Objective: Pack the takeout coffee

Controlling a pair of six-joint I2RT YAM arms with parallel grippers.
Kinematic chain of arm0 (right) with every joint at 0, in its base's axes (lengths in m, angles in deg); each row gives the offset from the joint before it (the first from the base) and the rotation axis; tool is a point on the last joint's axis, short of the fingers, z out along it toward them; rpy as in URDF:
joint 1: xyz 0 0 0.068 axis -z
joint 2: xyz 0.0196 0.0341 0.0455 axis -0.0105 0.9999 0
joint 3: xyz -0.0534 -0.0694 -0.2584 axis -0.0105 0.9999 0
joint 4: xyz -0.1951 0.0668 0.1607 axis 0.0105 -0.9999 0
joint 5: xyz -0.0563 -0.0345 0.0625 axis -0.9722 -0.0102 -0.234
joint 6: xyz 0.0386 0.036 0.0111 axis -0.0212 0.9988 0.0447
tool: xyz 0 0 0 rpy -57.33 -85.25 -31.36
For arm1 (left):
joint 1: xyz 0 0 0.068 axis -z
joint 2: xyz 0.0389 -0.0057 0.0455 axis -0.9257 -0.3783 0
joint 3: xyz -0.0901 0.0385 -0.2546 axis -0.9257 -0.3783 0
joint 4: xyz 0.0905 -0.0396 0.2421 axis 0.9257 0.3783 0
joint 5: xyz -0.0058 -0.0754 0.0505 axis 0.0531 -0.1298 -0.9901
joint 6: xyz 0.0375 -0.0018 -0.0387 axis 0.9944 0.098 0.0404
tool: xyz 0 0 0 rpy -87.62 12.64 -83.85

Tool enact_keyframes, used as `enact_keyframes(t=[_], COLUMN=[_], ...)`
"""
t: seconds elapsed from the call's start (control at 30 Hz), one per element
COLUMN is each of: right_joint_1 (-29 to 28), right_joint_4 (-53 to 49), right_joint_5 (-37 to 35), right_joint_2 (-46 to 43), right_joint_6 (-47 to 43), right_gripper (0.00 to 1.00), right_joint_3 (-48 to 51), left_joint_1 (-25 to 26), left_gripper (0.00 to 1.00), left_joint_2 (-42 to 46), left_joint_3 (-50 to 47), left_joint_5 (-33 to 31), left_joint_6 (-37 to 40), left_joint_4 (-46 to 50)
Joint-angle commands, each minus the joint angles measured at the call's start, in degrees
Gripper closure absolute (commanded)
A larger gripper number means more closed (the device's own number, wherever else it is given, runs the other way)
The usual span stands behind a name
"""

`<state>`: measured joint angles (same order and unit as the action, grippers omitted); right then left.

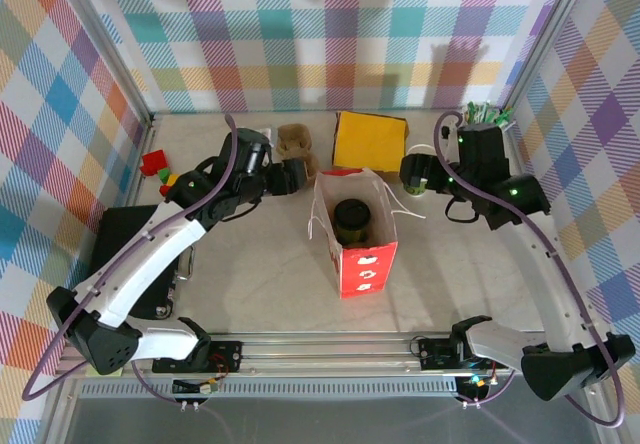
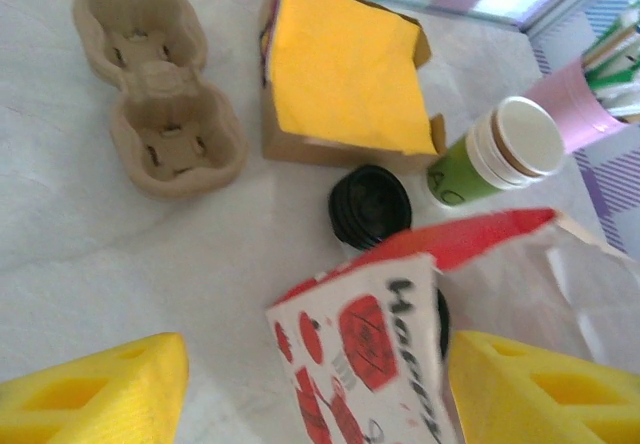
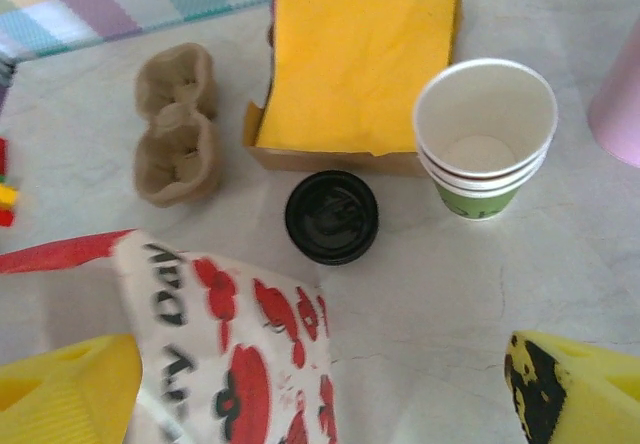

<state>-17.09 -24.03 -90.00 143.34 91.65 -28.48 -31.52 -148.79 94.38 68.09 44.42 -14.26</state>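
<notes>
Plaid walls (image 1: pixel 340 34) close round the pale desk (image 3: pixel 450 294). Your right gripper (image 3: pixel 320 389) hangs empty, fingers wide apart, with the red-and-white bag (image 3: pixel 235 354) just before it. Your left gripper (image 2: pixel 320 394) is likewise spread at the bag's other side. Ahead to the right, a stack of empty paper cups stands upright on the desk, just beside the napkin box (image 3: pixel 350 64) and near a black lid (image 3: pixel 332 217).
</notes>
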Motion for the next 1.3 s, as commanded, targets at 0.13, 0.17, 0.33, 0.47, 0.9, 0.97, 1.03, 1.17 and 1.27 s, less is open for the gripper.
enact_keyframes(t=[0.13,0.17,0.33,0.47,0.9,0.97,1.03,1.17,1.27], right_joint_1=[2.7,3.2,7.3,7.4,8.9,9.8,10.6,11.8,12.0], right_joint_4=[6.5,5.9,0.5,2.3,4.2,2.9,2.3,2.5,2.5], right_joint_5=[-1.8,-1.2,4.0,6.4,7.6,6.5,6.4,6.0,5.9], right_joint_2=[2.5,3.0,8.1,10.6,17.1,17.9,18.3,18.2,17.8], right_joint_6=[0.9,0.6,2.8,1.7,1.7,2.2,2.7,3.1,3.4], right_gripper=[0.05,0.05,0.03,0.04,0.04,0.03,0.04,0.05,0.05], right_joint_3=[-1.1,-1.5,-6.9,-7.5,-12.3,-13.9,-14.8,-14.4,-15.1], left_joint_1=[-0.6,-0.6,-0.6,-0.6,0.8,1.1,1.1,1.1,1.1], left_gripper=[0.28,0.27,0.26,0.26,0.31,0.36,0.46,0.7,0.8], left_joint_2=[0.5,0.1,-5.9,-10.4,-16.6,-16.5,-16.2,-16.6,-17.2], left_joint_3=[-1.7,-0.8,9.2,13.0,12.9,12.3,11.5,10.8,11.8], left_joint_5=[4.5,5.9,11.5,15.8,17.6,15.2,13.7,12.6,11.7], left_joint_6=[9.8,9.6,9.4,11.0,13.8,13.6,14.0,14.7,14.9], left_joint_4=[-8.7,-8.6,1.1,5.0,11.3,11.8,11.6,10.4,10.4])
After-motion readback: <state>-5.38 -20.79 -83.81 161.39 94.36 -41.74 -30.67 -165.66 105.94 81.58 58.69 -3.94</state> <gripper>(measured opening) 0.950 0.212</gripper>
